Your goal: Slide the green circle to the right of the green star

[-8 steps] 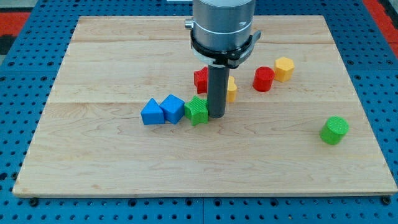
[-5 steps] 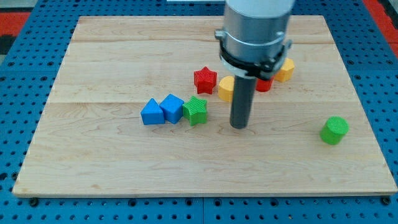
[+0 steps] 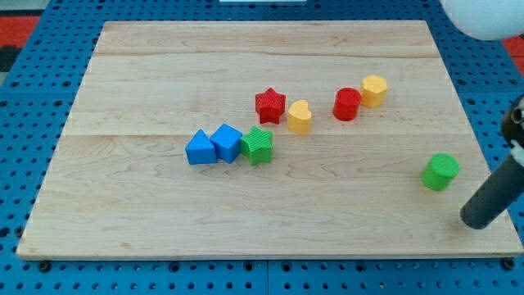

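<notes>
The green circle (image 3: pixel 440 171) sits near the board's right edge, below the middle. The green star (image 3: pixel 258 145) lies near the centre, touching the right side of a blue cube (image 3: pixel 227 142). My tip (image 3: pixel 475 221) rests at the lower right of the board, just below and to the right of the green circle, a short gap from it. The rod leans up toward the view's right edge.
A blue block (image 3: pixel 199 149) sits left of the blue cube. A red star (image 3: pixel 269 105), a yellow heart-like block (image 3: pixel 300 117), a red cylinder (image 3: pixel 347 104) and a yellow hexagonal block (image 3: pixel 373 89) lie above the centre. The wooden board (image 3: pixel 147 74) ends close to the right of my tip.
My tip has moved from beside the green star's right side across the board to the lower right, ending just past the green circle. No block has moved.
</notes>
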`<state>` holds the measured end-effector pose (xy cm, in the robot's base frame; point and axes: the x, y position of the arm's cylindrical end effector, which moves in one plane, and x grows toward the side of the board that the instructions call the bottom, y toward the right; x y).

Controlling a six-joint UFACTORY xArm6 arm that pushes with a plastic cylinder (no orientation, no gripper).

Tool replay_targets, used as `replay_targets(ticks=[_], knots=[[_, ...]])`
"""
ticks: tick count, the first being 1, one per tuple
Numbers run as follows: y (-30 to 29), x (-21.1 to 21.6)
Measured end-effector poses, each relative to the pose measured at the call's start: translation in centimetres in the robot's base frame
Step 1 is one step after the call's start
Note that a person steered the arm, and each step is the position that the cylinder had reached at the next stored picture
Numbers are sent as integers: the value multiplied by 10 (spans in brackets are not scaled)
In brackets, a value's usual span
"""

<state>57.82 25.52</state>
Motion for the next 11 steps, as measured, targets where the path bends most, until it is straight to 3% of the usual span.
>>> replay_targets(ticks=[5, 11], knots=[[-23, -62], [-82, -91]])
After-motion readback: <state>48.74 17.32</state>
